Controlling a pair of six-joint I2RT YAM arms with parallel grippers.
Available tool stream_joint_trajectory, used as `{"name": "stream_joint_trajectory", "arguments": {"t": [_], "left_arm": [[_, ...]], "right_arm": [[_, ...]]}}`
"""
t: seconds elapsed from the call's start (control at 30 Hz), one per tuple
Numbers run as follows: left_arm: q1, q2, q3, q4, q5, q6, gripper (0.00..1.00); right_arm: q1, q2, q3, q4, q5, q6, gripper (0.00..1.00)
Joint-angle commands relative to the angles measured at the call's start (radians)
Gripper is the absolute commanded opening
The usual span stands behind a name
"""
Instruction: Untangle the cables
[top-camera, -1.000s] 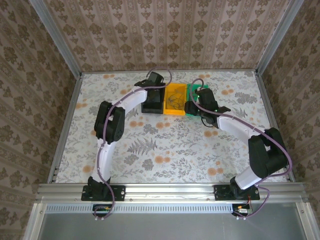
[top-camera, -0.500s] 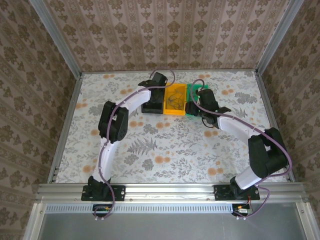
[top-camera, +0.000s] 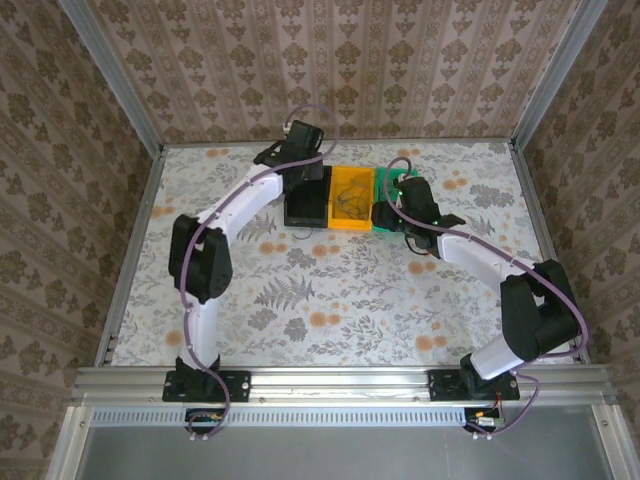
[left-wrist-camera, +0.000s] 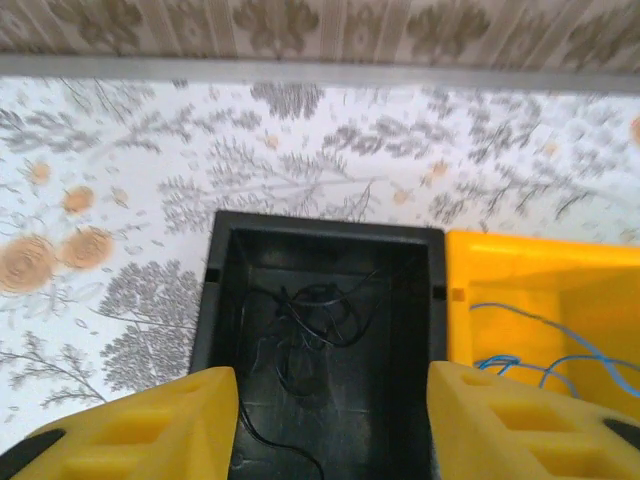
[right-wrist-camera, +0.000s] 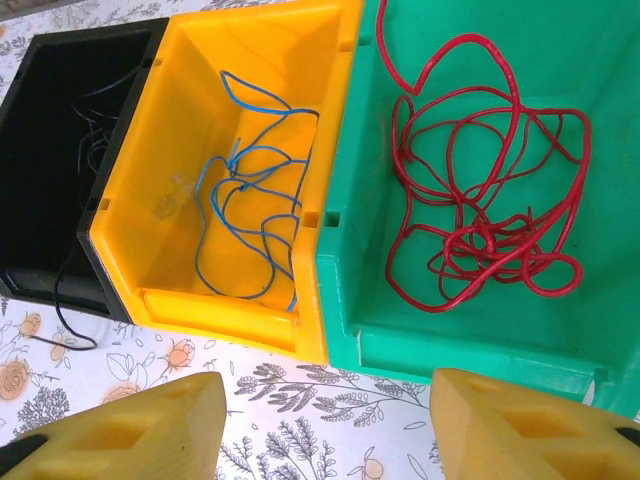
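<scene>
Left jaws and right jaws stand spread, empty. Dark cable (left-wrist-camera: 303, 301) lies in the black bin (left-wrist-camera: 320, 233), blue cable (right-wrist-camera: 238, 186) in the yellow bin (right-wrist-camera: 255, 40), red cable (right-wrist-camera: 482, 246) in the green bin (right-wrist-camera: 450, 347) on the table (top-camera: 300, 300).

Near the middle of the tabletop's (top-camera: 340, 300) far edge, a black bin (right-wrist-camera: 50, 285), a yellow bin (right-wrist-camera: 220, 315) and a green bin (right-wrist-camera: 450, 350) were set wall to wall, each floor strewn with cables (right-wrist-camera: 487, 243). Open tabletop was left towards the near and side edges, closed in by papered walls (top-camera: 60, 150).
</scene>
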Motion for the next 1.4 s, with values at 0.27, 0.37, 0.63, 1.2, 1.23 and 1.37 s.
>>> {"name": "stream_joint_trajectory", "arguments": {"t": [0.27,0.37,0.63,1.2,1.23,1.37], "left_arm": [[0.094,-0.302,-0.463,0.294,-0.004,-0.069,0.61],[0.097,-0.304,-0.509,0.261,0.028,-0.107,0.61],[0.093,-0.25,-0.621,0.208,0.225,-0.056,0.59],[0.058,-0.091,-0.612,0.147,0.279,0.004,0.43],[0.058,-0.09,-0.613,0.15,0.274,0.005,0.42],[0.057,-0.083,-0.6,0.143,0.26,0.001,0.28]], "right_arm": [[-0.048,-0.058,-0.018,0.024,0.013,-0.076,0.58],[-0.015,-0.001,0.014,0.019,-0.033,-0.057,0.57],[0.02,0.049,0.026,0.036,-0.018,-0.005,0.57],[0.02,0.039,0.017,0.004,0.003,-0.015,0.57],[0.018,0.039,0.014,0.004,0.003,-0.014,0.57],[0.018,0.042,0.013,0.002,0.0,-0.013,0.57]]}}
